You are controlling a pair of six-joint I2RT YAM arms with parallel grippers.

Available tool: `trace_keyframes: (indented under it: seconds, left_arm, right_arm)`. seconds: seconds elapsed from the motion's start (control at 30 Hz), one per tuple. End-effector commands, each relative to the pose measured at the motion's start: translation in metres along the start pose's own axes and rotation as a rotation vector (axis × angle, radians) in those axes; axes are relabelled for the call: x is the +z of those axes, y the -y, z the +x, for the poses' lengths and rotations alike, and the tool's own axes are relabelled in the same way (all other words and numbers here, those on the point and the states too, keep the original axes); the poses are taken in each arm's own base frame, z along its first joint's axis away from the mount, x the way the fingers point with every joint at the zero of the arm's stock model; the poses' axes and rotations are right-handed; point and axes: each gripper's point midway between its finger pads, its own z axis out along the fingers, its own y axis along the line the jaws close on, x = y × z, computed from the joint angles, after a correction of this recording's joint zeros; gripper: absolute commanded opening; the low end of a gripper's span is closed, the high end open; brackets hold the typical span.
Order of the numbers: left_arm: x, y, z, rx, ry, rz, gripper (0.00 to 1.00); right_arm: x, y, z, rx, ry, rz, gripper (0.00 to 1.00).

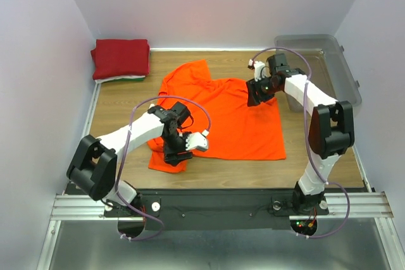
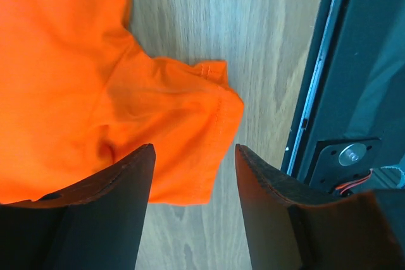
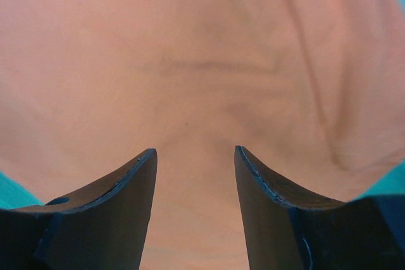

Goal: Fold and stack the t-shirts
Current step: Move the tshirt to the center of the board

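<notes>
A bright orange t-shirt (image 1: 228,118) lies spread flat in the middle of the table. My left gripper (image 1: 177,153) is open just above its near-left sleeve (image 2: 183,124), with the sleeve's edge between the fingers and bare wood beside it. My right gripper (image 1: 258,93) is open over the shirt's far-right part, and orange cloth (image 3: 202,80) fills the right wrist view. A folded dark red t-shirt (image 1: 120,57) lies on a stack at the far left corner, with thin white and green edges (image 1: 123,79) showing under it.
A clear plastic bin (image 1: 319,67) stands at the far right behind the right arm. The table's near edge with a black metal rail (image 2: 354,93) is close to the left gripper. White walls close in the table on three sides.
</notes>
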Motion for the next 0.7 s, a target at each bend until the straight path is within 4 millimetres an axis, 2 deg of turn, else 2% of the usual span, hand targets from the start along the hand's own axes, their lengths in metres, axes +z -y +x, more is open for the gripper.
trace_keyframes:
  seconds: [0.0,0.23,0.3,0.37,0.47,0.5,0.53,0.6,0.63,0.67]
  left_arm:
    - [0.012,-0.006,0.008,-0.011,-0.027,-0.033,0.65]
    - [0.053,-0.003,0.023,0.029,-0.153,-0.026,0.65]
    - [0.065,0.005,0.028,0.054,-0.199,-0.013,0.65]
    - [0.075,0.008,0.033,0.050,-0.235,0.010,0.55]
    - [0.083,0.027,0.039,0.074,-0.280,0.091,0.24]
    - [0.082,0.038,0.037,0.109,-0.295,0.118,0.06]
    - [0.081,0.043,0.033,0.125,-0.290,0.131,0.01]
    - [0.077,0.055,0.014,0.156,-0.244,0.184,0.00]
    - [0.072,0.073,0.007,0.157,-0.229,0.258,0.00]
    - [0.063,0.080,-0.005,0.175,-0.213,0.303,0.00]
  right_arm:
    - [0.015,-0.009,0.024,0.052,-0.068,-0.063,0.59]
    - [0.049,0.005,0.052,0.084,-0.164,-0.058,0.57]
    - [0.054,0.012,0.054,0.083,-0.176,-0.032,0.57]
    - [0.059,0.016,0.057,0.082,-0.186,-0.023,0.57]
    - [0.061,0.021,0.057,0.076,-0.193,-0.004,0.56]
    - [0.061,0.024,0.058,0.074,-0.197,0.005,0.56]
    - [0.062,0.024,0.057,0.070,-0.197,0.008,0.56]
    - [0.063,0.026,0.057,0.070,-0.198,0.013,0.55]
    - [0.063,0.026,0.056,0.068,-0.199,0.014,0.55]
    - [0.063,0.027,0.056,0.071,-0.199,0.017,0.55]
